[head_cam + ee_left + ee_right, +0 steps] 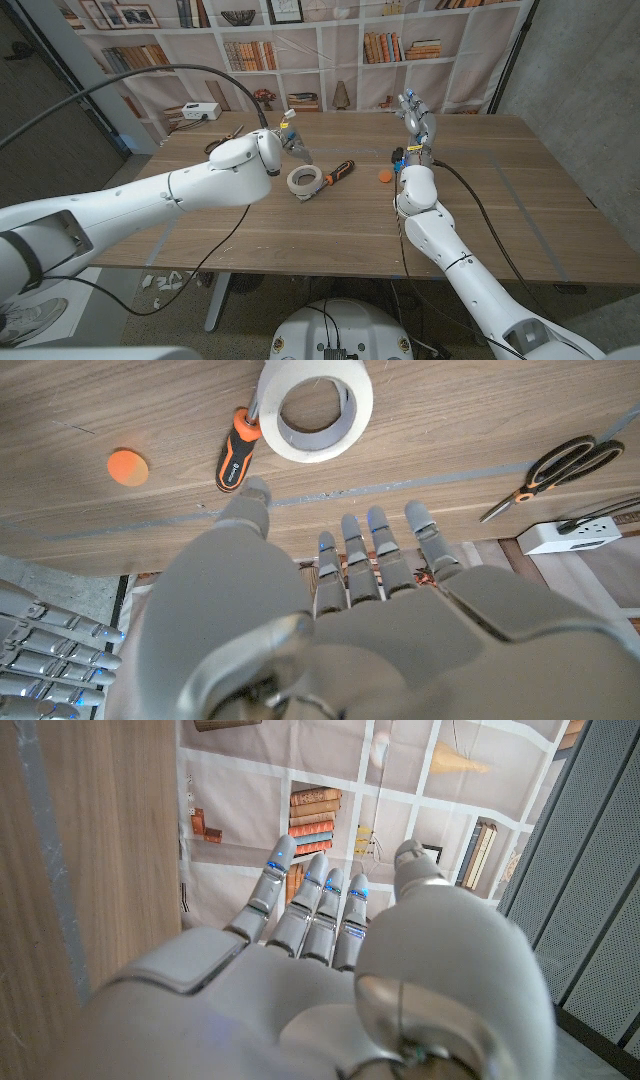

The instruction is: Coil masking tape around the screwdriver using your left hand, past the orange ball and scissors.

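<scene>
A white roll of masking tape (pixel 305 181) (pixel 315 405) lies flat on the wooden table (pixel 300 235). The screwdriver (pixel 341 171) (pixel 235 450), with an orange and black handle, lies against it, its shaft hidden at the roll's edge. A little right of the handle sits the orange ball (pixel 384 176) (pixel 127 467). The scissors (pixel 222 143) (pixel 555 465) lie left of my left hand. My left hand (pixel 256 154) (pixel 340 590) hovers just behind the roll, fingers apart, holding nothing. My right hand (pixel 418 124) (pixel 320 970) stands raised behind the ball, fingers straight, empty.
A white power strip (pixel 200 112) (pixel 580 530) with its cable lies at the table's far left. A black cable arcs over my left arm. Bookshelves stand behind the table. Bare wood stretches across the near half and the right side.
</scene>
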{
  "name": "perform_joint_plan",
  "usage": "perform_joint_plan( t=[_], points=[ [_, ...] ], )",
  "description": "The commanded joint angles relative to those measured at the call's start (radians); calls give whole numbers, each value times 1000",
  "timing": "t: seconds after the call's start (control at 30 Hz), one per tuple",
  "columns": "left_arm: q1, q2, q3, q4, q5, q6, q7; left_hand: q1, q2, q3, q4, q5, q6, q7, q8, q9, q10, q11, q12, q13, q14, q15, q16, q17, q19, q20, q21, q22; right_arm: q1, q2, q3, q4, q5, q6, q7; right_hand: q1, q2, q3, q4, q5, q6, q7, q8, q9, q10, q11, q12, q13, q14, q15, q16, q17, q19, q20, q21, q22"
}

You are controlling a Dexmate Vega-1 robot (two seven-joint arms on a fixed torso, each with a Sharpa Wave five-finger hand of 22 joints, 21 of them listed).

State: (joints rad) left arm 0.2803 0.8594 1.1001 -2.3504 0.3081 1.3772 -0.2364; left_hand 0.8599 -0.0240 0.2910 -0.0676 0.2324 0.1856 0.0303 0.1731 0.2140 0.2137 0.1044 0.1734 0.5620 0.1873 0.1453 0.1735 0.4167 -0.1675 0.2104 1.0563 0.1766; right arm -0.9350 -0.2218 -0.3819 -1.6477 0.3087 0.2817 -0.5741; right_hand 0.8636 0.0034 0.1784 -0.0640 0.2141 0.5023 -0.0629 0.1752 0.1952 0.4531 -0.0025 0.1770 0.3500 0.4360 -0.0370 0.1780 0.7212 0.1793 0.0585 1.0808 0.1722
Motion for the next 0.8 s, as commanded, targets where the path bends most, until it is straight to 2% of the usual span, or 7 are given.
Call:
perform_joint_plan(
  t=[0.03,0.17,0.2,0.33,0.4,0.53,0.8],
  points=[
    [214,23,-176,-77,210,-82,-16,-86,0,-53,48,13,-152,-4,-1,-14,-139,22,3,-45,-95,23,13,-50,-55,3,-52,4,-13,-65,-6,-22,0,36,81,-76,-27,-45,27,14,-52,11,8,4,-72,23,6,-9,-81,9,8,-25,-39,11,-36,3],
    [549,-33,-515,-82,96,-377,286,-141,16,-74,80,4,-164,-43,12,-20,-137,2,20,-70,-78,-10,28,-74,-13,-1,-58,4,-2,-95,-4,-5,14,77,149,-126,0,-52,55,9,-70,24,11,4,-98,39,9,-19,-139,41,2,-52,-69,-9,-67,0],
    [641,-64,-608,-68,50,-494,373,-163,32,-79,91,-6,-150,-62,18,-24,-104,-10,35,-88,-48,-38,39,-93,37,-3,-56,3,4,-106,-5,1,17,88,172,-144,4,-57,63,5,-81,26,10,4,-109,43,8,-22,-153,49,2,-61,-86,-1,-80,-1],
    [822,-129,-812,0,-87,-866,513,-195,57,-82,102,-28,-58,-116,41,-27,-42,-30,50,-126,4,-76,50,-132,76,2,-79,-1,17,-139,-3,8,43,100,242,-224,18,-79,100,-9,-125,38,8,3,-147,70,9,-38,-207,64,5,-104,-130,15,-127,-2],
    [866,-157,-878,43,-162,-1020,518,-227,74,-87,119,-38,-40,-130,39,-29,-58,-31,39,-141,-21,-77,38,-145,62,4,-98,-2,25,-162,-3,11,79,99,300,-244,17,-86,109,-10,-137,31,6,2,-153,67,10,-42,-206,71,9,-114,-128,28,-134,-2],
    [899,-198,-943,129,-261,-1242,494,-278,91,-98,142,-46,-70,-156,16,-31,-89,-39,24,-168,-58,-64,24,-166,40,4,-131,-2,38,-187,-4,22,157,82,393,-349,10,-128,151,-5,-216,-2,3,-1,-213,49,9,-64,-242,89,12,-172,-157,152,-195,-2],
    [902,-265,-1010,264,-484,-1482,352,-379,76,-143,178,-41,-116,-187,3,-36,-169,-82,9,-227,-135,-57,10,-205,13,4,-189,-2,60,-203,-4,80,212,96,479,-481,-19,-197,197,26,-357,-83,-2,-7,-311,9,6,-100,-311,114,9,-250,-162,157,-292,-7]
  ],
)
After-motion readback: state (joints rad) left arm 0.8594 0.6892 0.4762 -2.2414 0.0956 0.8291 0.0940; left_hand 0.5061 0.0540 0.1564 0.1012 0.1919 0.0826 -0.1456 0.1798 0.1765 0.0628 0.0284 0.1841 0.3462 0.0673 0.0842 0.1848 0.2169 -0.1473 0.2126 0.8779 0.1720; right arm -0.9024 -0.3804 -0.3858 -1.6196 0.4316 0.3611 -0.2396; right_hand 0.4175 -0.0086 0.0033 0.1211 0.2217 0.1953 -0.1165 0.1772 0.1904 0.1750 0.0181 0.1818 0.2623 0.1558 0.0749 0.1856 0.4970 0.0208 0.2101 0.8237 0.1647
